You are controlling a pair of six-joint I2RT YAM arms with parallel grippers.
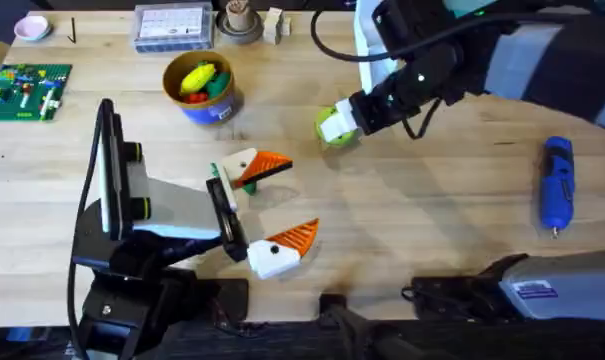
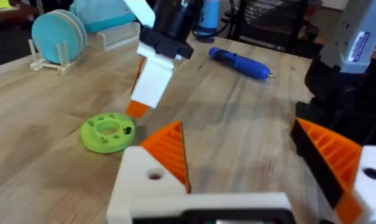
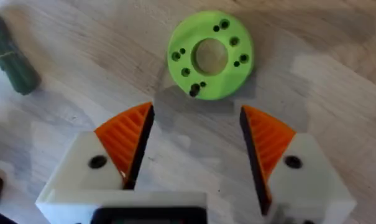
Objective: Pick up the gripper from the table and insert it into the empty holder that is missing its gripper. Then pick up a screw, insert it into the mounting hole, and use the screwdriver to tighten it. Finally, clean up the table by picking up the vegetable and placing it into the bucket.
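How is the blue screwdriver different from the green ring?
The screwdriver is long, slim and blue with a metal tip; the green ring is round and flat with a hole in its middle. The right end effector hovers open over the ring; the screwdriver lies alone. Both rest on the table.

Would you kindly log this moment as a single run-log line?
right gripper: open, over green disc | left gripper: open, empty | screwdriver: on table, untouched | bucket: holds toy food
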